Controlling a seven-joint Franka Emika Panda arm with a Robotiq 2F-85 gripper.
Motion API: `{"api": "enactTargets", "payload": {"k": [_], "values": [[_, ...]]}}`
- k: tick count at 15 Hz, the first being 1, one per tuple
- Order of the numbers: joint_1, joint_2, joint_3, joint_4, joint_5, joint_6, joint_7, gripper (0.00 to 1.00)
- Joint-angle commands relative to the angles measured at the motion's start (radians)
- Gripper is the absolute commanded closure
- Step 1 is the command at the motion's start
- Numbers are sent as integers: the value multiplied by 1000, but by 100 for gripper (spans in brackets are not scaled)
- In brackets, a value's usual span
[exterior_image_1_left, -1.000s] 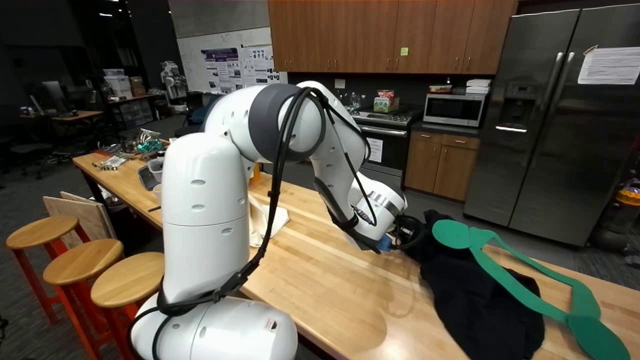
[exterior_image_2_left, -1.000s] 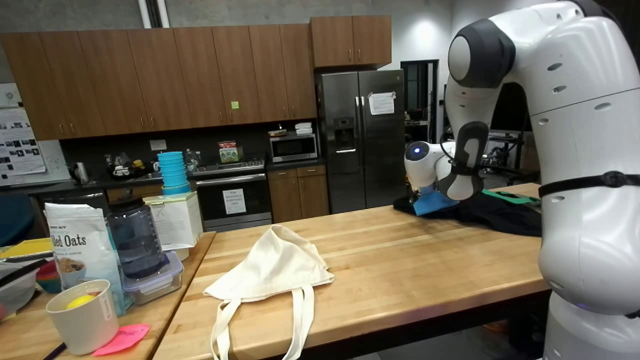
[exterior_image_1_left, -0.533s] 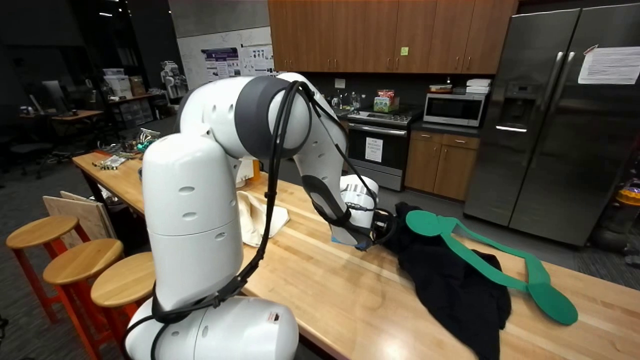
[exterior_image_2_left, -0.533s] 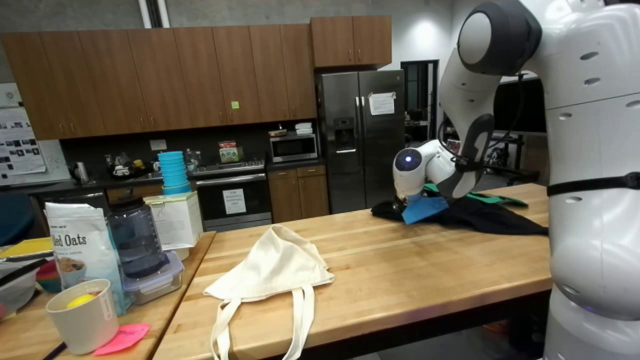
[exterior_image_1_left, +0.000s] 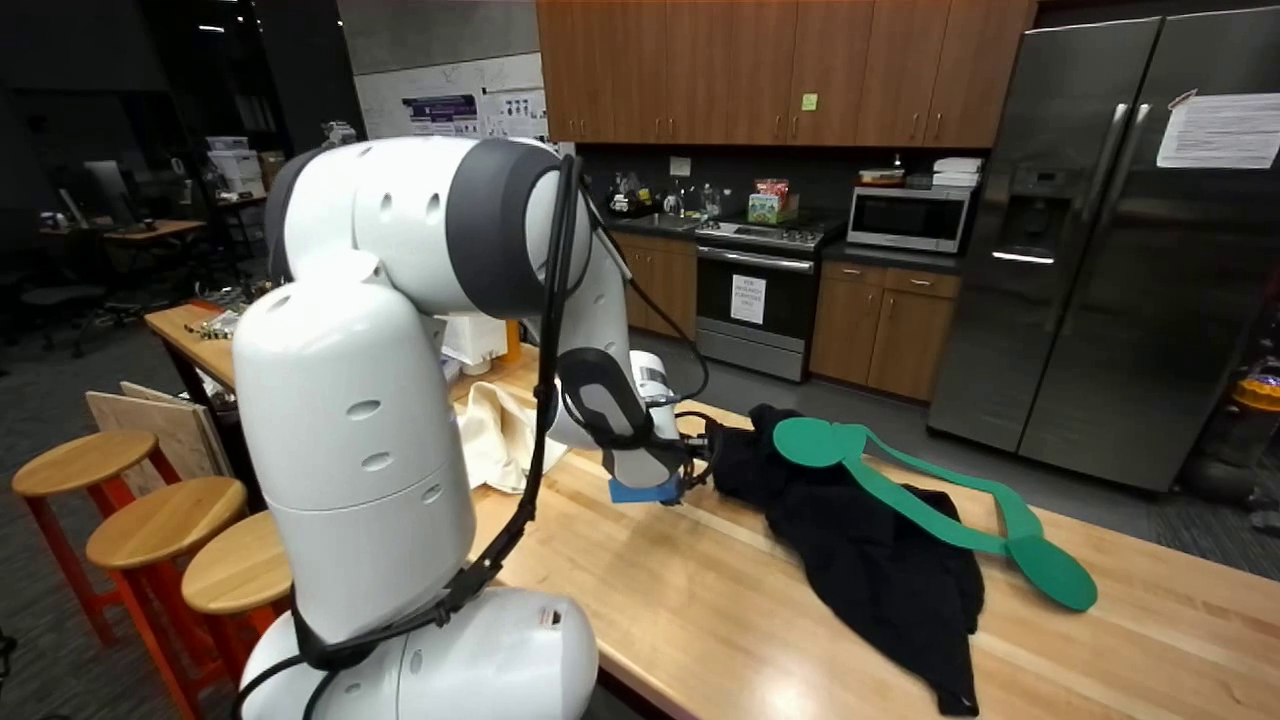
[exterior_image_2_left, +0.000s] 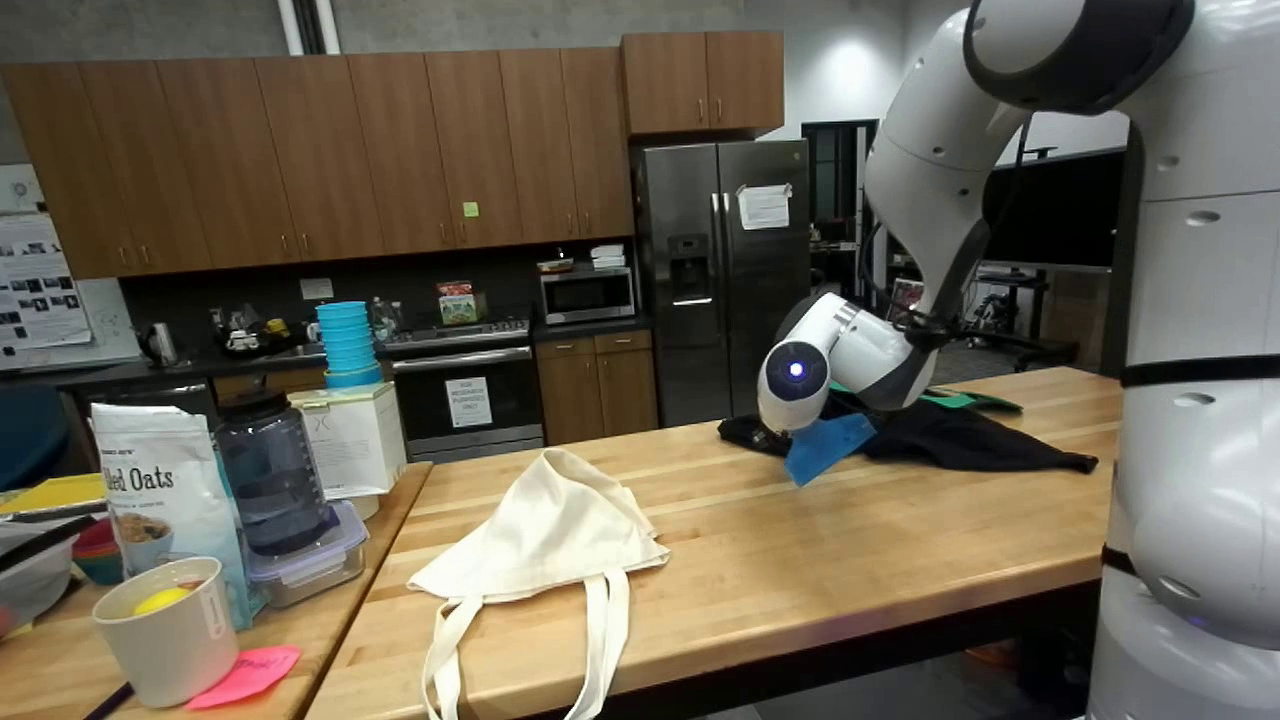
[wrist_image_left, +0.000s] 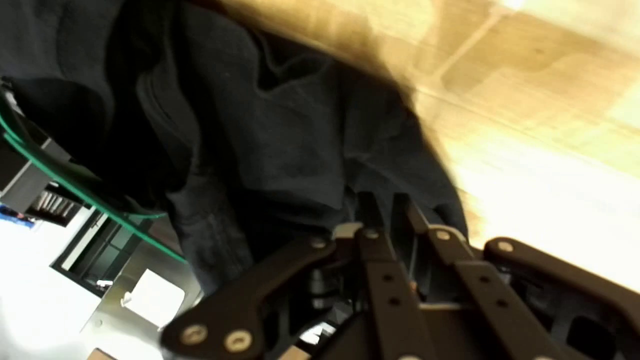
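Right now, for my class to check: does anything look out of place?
Yes: the black cloth, pinched in the gripper, lies rumpled, not flat; a green strip sprawls across it, reaching past its edge. I see no spill.

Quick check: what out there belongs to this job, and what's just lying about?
Likely in the job:
black cloth, held by the gripper
green piece, lying partly on it

Likely just lying about:
cream tote bag
oats bag
pale cup
dark jug
white box

My white arm (exterior_image_1_left: 345, 435); dark grey joint bands (exterior_image_1_left: 492, 230)
Black cables (exterior_image_1_left: 550, 350) strapped along me; brass-toned screws (wrist_image_left: 238, 340) stud my dark gripper (wrist_image_left: 385, 210)
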Motion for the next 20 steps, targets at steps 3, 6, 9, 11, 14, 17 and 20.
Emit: {"api": "enactTargets", "payload": {"k": [3,6,9,11,14,17,20], "values": [[-198,-173,386,-154,-50,-187,117,96],[-232,-231,505,-197,-53,-216,183,96],[-248,-283,548,-219,-56,-207,226,96],[-261,-322,543,-226,-59,-202,279,94],[-272,-291,546,-197,-30,-206,271,88],[-294,-326,522,-200,-46,-202,299,71],[-305,-325,508,-201,-62,-200,324,39]]}}
